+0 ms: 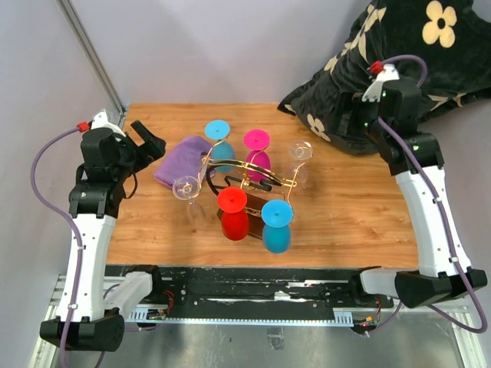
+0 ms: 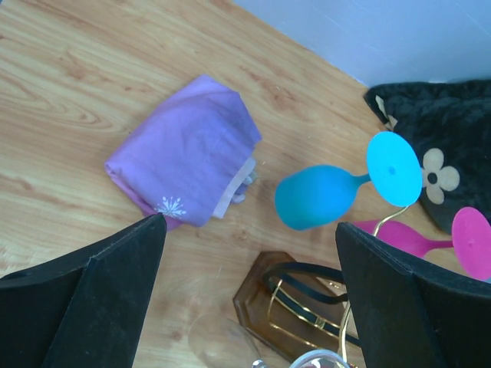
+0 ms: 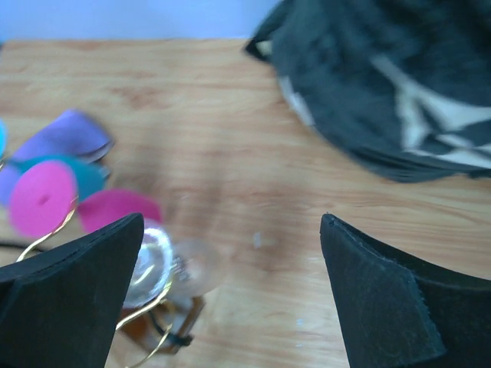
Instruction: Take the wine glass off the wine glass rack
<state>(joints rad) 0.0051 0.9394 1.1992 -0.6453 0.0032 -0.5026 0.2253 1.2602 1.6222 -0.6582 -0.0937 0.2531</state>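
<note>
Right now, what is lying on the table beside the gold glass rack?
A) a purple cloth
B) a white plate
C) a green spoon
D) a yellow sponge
A: a folded purple cloth lies on the table, a little apart from the brown base of the wine glass rack.

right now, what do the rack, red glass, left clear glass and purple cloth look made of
Wine glass rack: thin shiny gold wire, likely metal, on a glossy dark brown base, wood or plastic.
Red wine glass: opaque and matte, probably plastic or silicone.
Clear wine glass: see-through with glints, glass or clear plastic.
Purple cloth: soft folded fabric, creased.
</note>
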